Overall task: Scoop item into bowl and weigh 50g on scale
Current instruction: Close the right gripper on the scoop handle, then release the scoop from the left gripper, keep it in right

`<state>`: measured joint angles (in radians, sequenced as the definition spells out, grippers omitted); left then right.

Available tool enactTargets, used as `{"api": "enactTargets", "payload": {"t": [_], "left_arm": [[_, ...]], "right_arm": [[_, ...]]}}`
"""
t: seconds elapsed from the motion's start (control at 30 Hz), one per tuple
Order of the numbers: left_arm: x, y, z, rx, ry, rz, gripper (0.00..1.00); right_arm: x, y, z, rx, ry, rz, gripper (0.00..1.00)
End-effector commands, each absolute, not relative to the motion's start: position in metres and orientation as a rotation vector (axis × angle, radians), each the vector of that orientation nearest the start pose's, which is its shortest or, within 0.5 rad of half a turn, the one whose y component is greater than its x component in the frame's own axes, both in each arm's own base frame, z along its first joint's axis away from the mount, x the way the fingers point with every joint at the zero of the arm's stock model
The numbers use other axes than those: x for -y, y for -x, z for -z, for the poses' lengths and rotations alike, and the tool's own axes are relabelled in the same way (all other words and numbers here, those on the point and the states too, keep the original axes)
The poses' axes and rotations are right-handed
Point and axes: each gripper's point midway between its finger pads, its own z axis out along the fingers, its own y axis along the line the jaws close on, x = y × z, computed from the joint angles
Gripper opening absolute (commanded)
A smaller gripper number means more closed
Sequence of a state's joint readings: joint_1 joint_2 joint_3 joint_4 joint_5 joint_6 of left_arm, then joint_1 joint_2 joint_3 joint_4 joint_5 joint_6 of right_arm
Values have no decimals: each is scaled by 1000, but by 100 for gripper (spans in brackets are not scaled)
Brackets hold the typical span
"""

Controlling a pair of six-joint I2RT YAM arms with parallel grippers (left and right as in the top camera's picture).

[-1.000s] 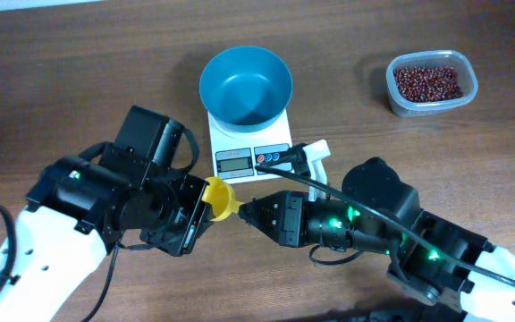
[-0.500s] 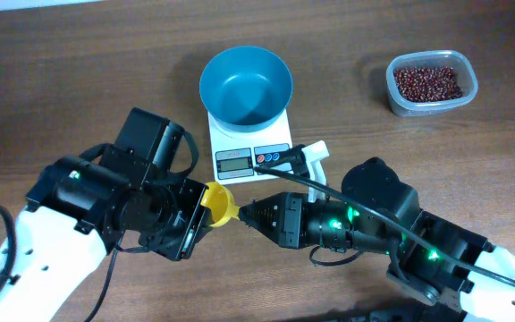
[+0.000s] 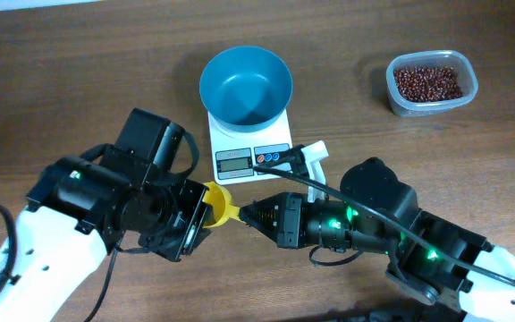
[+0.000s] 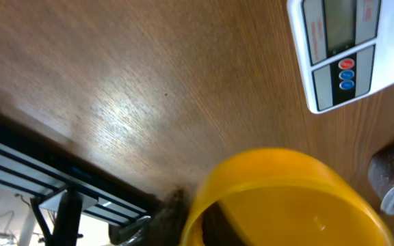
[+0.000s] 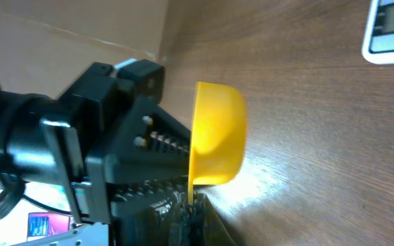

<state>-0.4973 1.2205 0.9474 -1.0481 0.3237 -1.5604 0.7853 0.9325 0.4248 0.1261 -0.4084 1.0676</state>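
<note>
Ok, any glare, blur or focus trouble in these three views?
Overhead: evenly lit and sharp, only a faint sheen on the table. Left wrist: a bright glare patch on the wood, and the yellow scoop so close that it looks slightly soft. Right wrist: a hot reflection on the wood beside the scoop, dark blurred foreground at the bottom.

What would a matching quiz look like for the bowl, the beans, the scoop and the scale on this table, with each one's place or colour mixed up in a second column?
Things:
1. bowl
2. beans
3. scoop
4. scale

Places and colours:
A. yellow, just in front of the scale
B. blue, empty, standing on the scale
C. white, under the bowl
D. dark red, in the clear tub off to the right

Right pairs: 1-B, 2-D, 3-A, 4-C.
</note>
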Motion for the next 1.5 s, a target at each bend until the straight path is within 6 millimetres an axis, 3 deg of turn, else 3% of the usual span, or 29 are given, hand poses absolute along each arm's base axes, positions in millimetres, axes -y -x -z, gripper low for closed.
{"api": "enactTargets", "payload": {"t": [0.0, 0.07, 0.17, 0.3, 0.47, 0.57, 0.77, 0.87, 0.97, 1.1, 1.2, 1.33, 1.47], "left_arm": [[161, -183, -121, -2827, 1571, 599, 53], [160, -184, -121, -2818, 1570, 594, 82], [157, -190, -123, -2804, 1568, 609, 96], [150, -208, -139, -2851, 1265, 698, 96], [153, -230, -175, -2864, 708, 838, 97], [154, -231, -181, -2863, 615, 840, 99], [154, -230, -180, -2870, 615, 835, 99], [146, -233, -176, -2858, 631, 757, 99], [152, -228, -178, -2879, 595, 813, 100], [160, -236, -183, -2838, 372, 824, 85], [184, -240, -193, -2764, 65, 848, 73], [215, -240, -205, -2648, -210, 851, 73], [224, -249, -209, -2563, -263, 717, 77]], "right_arm": [[-279, -178, -184, -2253, 75, -1510, 4], [-276, -178, -177, -2270, 96, -1461, 4], [-269, -176, -159, -2332, 116, -1371, 4], [-262, -177, -158, -2324, 158, -1318, 4], [-225, -188, -169, -2311, 88, -1187, 4], [-205, -184, -181, -2306, 67, -1140, 4], [-161, -172, -207, -2304, -28, -985, 4], [-141, -162, -235, -2262, -69, -935, 4], [-130, -149, -262, -2223, -72, -938, 4], [-122, -136, -280, -2223, -72, -937, 4], [-107, -131, -294, -2205, -109, -883, 4], [-80, -127, -320, -2135, -181, -787, 4], [-73, -121, -339, -2084, -186, -798, 4]]}}
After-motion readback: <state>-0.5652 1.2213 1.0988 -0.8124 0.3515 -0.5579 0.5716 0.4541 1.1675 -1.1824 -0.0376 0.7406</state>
